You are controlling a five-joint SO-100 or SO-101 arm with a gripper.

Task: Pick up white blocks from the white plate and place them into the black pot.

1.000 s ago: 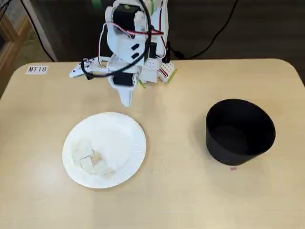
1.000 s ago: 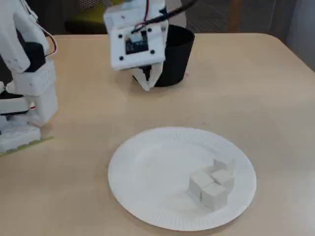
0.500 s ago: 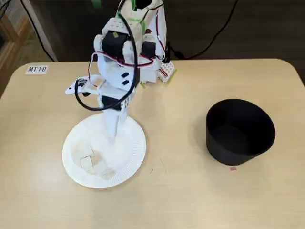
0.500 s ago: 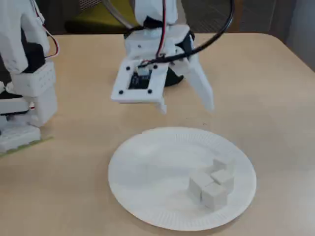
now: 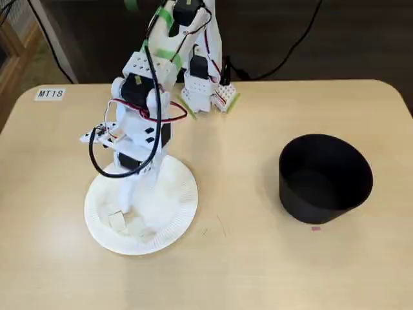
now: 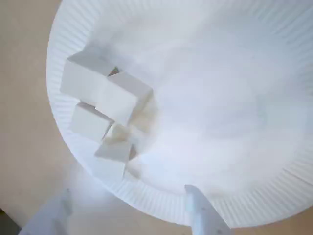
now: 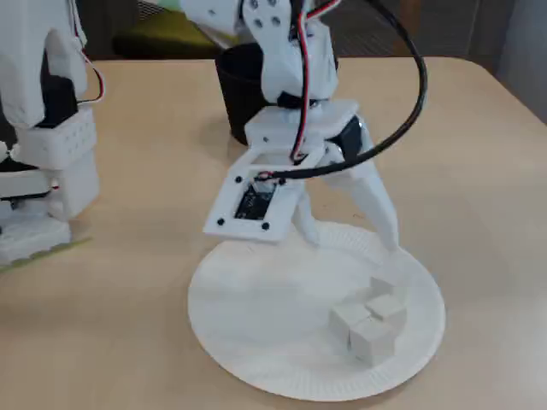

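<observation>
Swung down from behind the plate, our pincer [image 7: 350,237] now hangs spread wide and empty over the white plate [image 7: 256,316], just short of the clustered white blocks [image 7: 369,319], so that we can straddle one.

1. Four white blocks [image 6: 106,98] lie in one cluster, as the wrist view shows them.
2. One white plate [image 5: 177,206] is in view.
3. One black pot [image 5: 324,177] is in view.
4. One robot arm [image 5: 139,110] stands on the one table [image 5: 258,265], with one hand [image 7: 346,235] on it.
5. One label reading MT18 [image 5: 50,93] is stuck to the table.
6. One small pink mark [image 5: 315,228] sits by the pot.
</observation>
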